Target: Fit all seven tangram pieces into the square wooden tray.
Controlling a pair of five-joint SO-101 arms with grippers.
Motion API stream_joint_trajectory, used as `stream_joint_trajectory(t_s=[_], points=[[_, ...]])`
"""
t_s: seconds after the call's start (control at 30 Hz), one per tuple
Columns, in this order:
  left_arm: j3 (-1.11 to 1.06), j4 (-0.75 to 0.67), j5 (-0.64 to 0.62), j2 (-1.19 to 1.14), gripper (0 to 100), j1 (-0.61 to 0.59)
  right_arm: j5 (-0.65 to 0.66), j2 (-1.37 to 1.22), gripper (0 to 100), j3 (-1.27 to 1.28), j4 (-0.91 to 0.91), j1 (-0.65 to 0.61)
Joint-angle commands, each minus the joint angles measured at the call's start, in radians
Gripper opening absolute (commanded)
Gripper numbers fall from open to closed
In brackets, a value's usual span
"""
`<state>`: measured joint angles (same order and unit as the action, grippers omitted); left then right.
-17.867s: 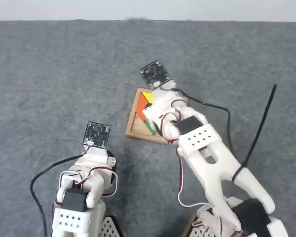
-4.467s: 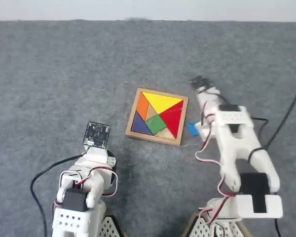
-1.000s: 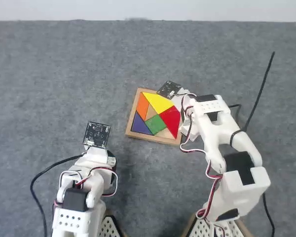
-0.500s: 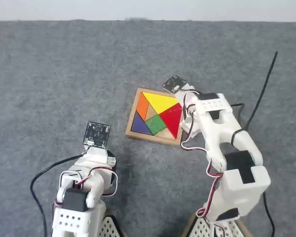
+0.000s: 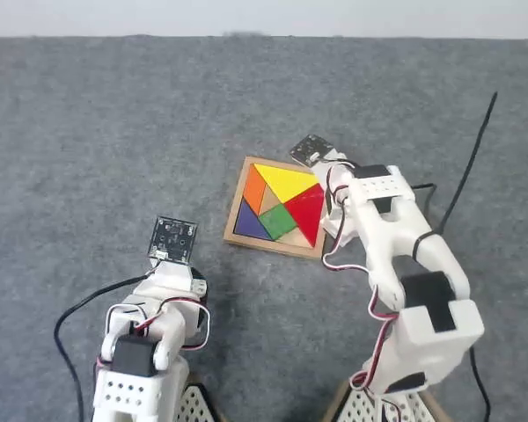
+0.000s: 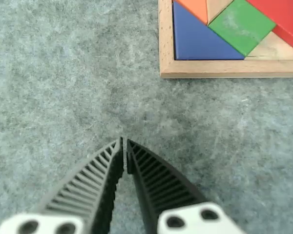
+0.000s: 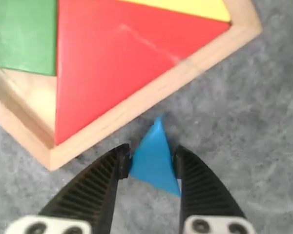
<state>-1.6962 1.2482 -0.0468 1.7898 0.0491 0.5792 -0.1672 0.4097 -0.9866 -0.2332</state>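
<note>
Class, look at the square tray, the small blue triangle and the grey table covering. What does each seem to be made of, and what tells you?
Square tray: pale unpainted wood, with grain lines on its rim.
Small blue triangle: probably painted wood, given the smooth, even matte colour, though plastic is possible.
Grey table covering: felt-like fabric, with fuzzy matted fibres.

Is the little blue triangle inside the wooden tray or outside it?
Outside. The blue triangle is held in the right gripper, just beyond the wooden rim of the tray, over the grey mat.
</note>
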Motion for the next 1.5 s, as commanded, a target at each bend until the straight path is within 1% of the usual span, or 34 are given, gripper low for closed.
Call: stream_joint_trajectory(t_s=[0.0,0.07,0.17,0.33,0.4,0.47,0.53,0.63,0.8,0.87,0.93,1.03,1.13,1.47], points=[[0.013,0.006,-0.012,0.012,1,0.002,-0.044,0.122,9.4,-0.026,-0.024,-0.002],[0.013,0.006,-0.012,0.012,1,0.002,-0.072,0.151,9.4,-0.025,-0.025,-0.024],[0.013,0.006,-0.012,0.012,1,0.002,-0.08,0.185,9.4,-0.025,-0.061,-0.085],[0.013,0.006,-0.012,0.012,1,0.002,-0.068,0.197,9.4,-0.032,-0.067,-0.239],[0.013,0.006,-0.012,0.012,1,0.002,-0.028,0.191,9.4,-0.029,-0.067,-0.286],[0.013,0.006,-0.012,0.012,1,0.002,-0.015,0.171,9.4,-0.029,-0.067,-0.317],[0.013,0.006,-0.012,0.012,1,0.002,-0.037,0.154,9.4,-0.032,-0.065,-0.328],[0.013,0.006,-0.012,0.012,1,0.002,-0.061,0.151,9.4,-0.032,-0.068,-0.318],[0.013,0.006,-0.012,0.012,1,0.002,-0.063,0.246,9.5,0.006,-0.116,-0.245],[0.013,0.006,-0.012,0.012,1,0.002,-0.026,0.314,9.9,0.081,-0.114,-0.203],[0.013,0.006,-0.012,0.012,1,0.002,0.029,0.371,10.7,0.175,-0.071,-0.154],[0.013,0.006,-0.012,0.012,1,0.002,0.064,0.421,17.5,0.315,0.021,-0.107],[0.013,0.006,-0.012,0.012,1,0.002,0.081,0.43,23.6,0.387,0.067,-0.108],[0.013,0.006,-0.012,0.012,1,0.002,0.1,0.427,24.2,0.411,0.156,-0.101]])
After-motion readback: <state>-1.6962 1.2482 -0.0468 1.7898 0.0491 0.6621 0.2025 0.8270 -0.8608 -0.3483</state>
